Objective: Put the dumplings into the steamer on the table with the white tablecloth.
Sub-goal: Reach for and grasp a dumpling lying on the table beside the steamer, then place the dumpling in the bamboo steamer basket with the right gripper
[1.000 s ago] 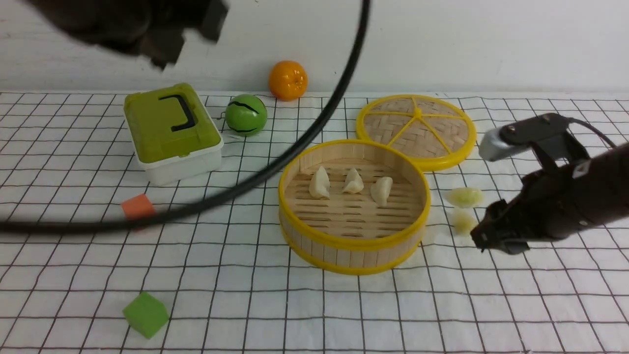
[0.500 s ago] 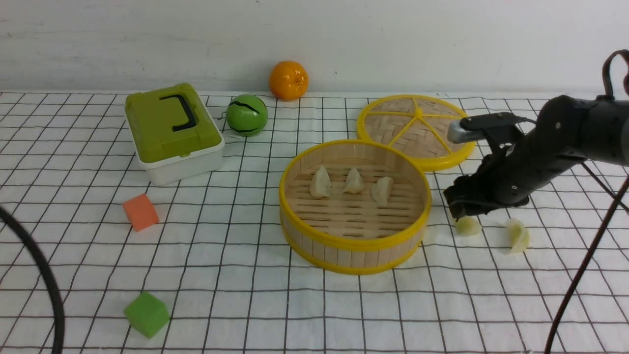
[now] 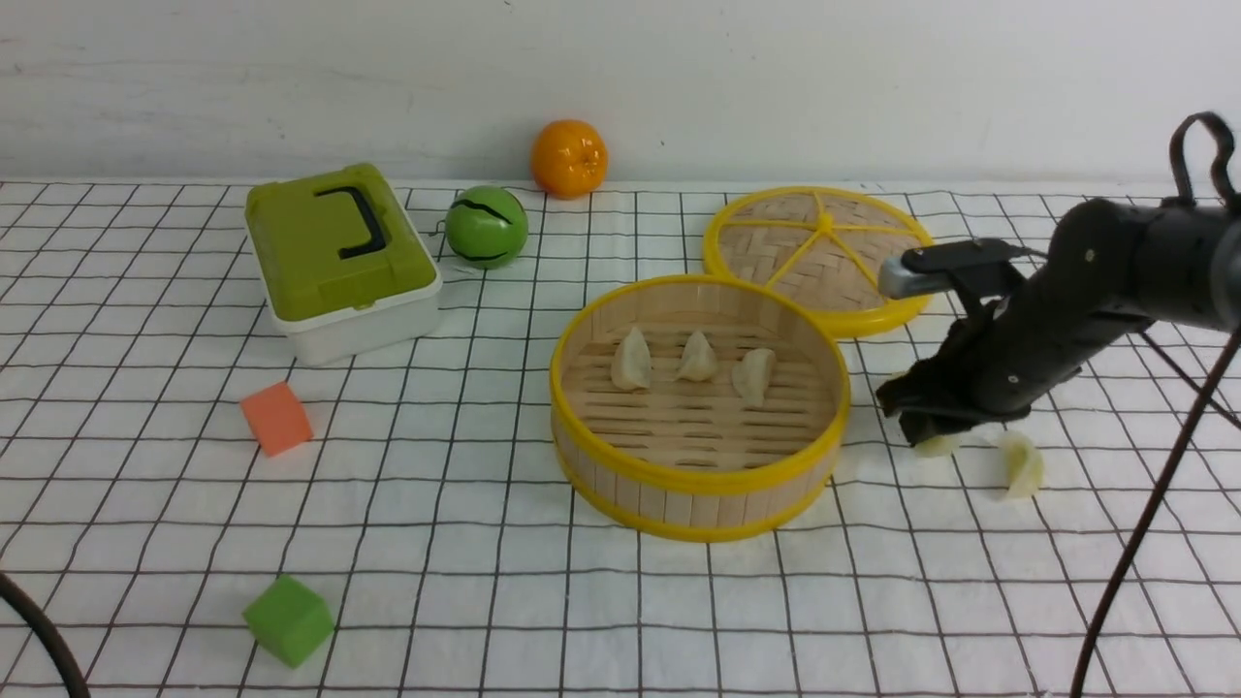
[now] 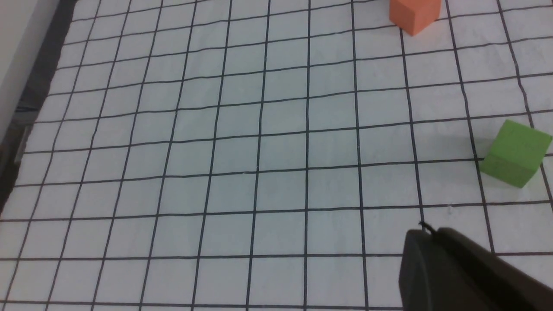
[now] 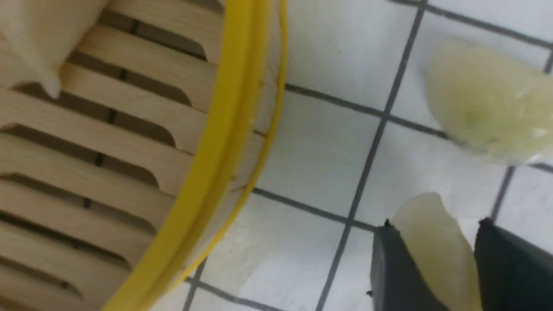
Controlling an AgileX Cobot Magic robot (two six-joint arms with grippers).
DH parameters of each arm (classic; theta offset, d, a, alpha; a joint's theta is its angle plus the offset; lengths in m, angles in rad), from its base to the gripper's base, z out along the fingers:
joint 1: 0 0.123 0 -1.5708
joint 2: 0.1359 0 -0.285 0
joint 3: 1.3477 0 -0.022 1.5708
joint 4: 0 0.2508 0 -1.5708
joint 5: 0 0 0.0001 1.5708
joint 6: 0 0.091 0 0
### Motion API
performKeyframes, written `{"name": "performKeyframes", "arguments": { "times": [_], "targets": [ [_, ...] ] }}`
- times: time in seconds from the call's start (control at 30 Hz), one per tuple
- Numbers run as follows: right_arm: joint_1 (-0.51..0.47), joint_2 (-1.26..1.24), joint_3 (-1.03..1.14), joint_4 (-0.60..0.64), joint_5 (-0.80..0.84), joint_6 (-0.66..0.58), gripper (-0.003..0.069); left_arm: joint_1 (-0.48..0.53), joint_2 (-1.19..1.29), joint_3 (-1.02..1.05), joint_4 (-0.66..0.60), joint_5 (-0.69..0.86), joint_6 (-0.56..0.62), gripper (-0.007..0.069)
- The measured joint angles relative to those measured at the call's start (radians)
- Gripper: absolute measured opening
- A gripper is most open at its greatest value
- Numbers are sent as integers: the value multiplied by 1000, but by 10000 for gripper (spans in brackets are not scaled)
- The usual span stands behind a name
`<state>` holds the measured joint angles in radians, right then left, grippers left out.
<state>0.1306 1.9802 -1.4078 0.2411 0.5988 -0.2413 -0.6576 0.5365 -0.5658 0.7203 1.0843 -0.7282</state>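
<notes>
Pinching one dumpling [image 5: 432,250] at the steamer's [image 3: 698,480] three o'clock is the right gripper [image 3: 921,431]; three dumplings [image 3: 696,359] rest inside, two more lie loose; left gripper [image 4: 449,268] is closed.

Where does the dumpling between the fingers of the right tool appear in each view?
Front: dumpling right of the steamer, under the right tool.
Left wrist: not in it.
Right wrist: dumpling between the black fingers.
Shared landmark: the steamer's yellow rim.
</notes>
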Motion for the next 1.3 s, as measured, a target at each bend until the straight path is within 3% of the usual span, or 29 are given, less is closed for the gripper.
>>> {"name": "performKeyframes", "arguments": {
  "times": [0.13,0.27,0.37,0.43,0.47,0.57,0.7,0.93,1.07,1.2,1.3],
  "targets": [
    [5,-110,0,29,5,1,234,0,0,47,2,-53,-53,-13],
    [72,-196,-1,168,-6,-14,234,0,0,56,3,-111,-85,-13],
    [221,-192,-1,304,-70,-92,234,0,0,56,4,-156,-95,-13],
    [266,-176,-1,328,-103,-115,234,0,0,56,1,-160,-96,-13],
    [335,-135,-1,353,-189,-148,234,0,0,56,-7,-164,-96,-13],
    [402,-63,-1,366,-319,-169,234,0,0,56,-33,-165,-97,-13],
    [428,32,-1,383,-455,-171,234,0,0,56,-57,-165,-98,-13],
    [427,87,0,428,-482,-173,241,0,0,56,-66,-195,-99,-13],
    [427,87,0,435,-484,-174,307,0,0,56,-66,-206,-99,-13],
    [427,84,0,438,-479,-174,463,0,0,56,-68,-208,-99,-13],
    [416,68,0,438,-454,-174,514,0,0,57,-68,-211,-99,-13]
  ]
}}
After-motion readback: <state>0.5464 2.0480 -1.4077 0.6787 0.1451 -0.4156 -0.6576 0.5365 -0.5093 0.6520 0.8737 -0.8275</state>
